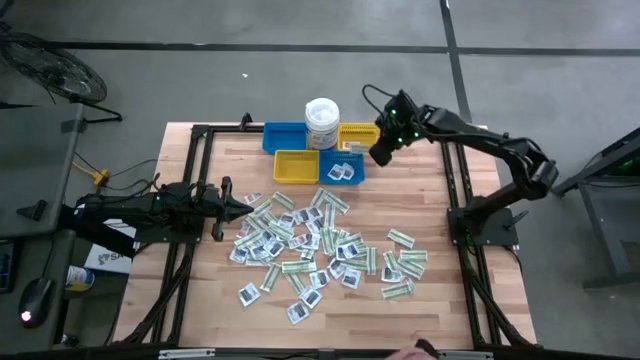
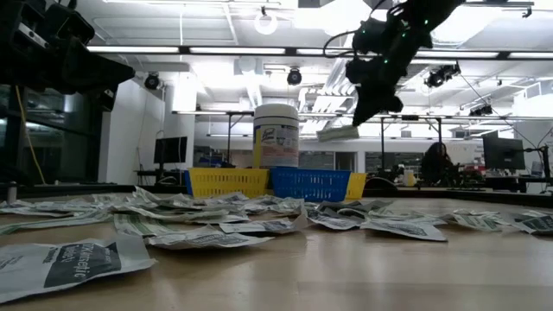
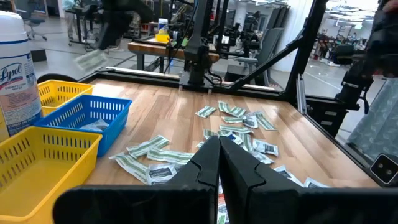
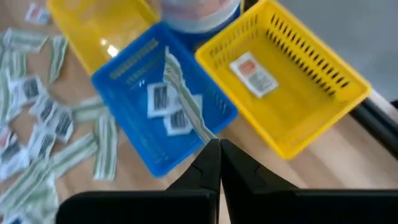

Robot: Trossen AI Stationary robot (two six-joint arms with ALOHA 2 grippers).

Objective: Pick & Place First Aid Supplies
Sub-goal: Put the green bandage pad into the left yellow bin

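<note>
The first aid supplies lie scattered in a pile on the middle of the table: white square packets and pale green-and-white strips. My right gripper hangs above the blue bin and the yellow bin at the far edge, shut on one green-and-white strip. It also shows in the high view and the low view. My left gripper is shut with nothing in it, raised at the pile's left edge. My right gripper pinches the green-and-white strip by one end between its two fingertips, coming from above and slanting down. The strip is lifted clear and sticks out past the fingers over the blue bin, lying almost level in the low view.
A white lidded tub stands among four small bins at the far edge: blue, yellow, blue, yellow. The blue bin under my right gripper holds white squares; the yellow one holds one packet. Bare wood lies near the front edge.
</note>
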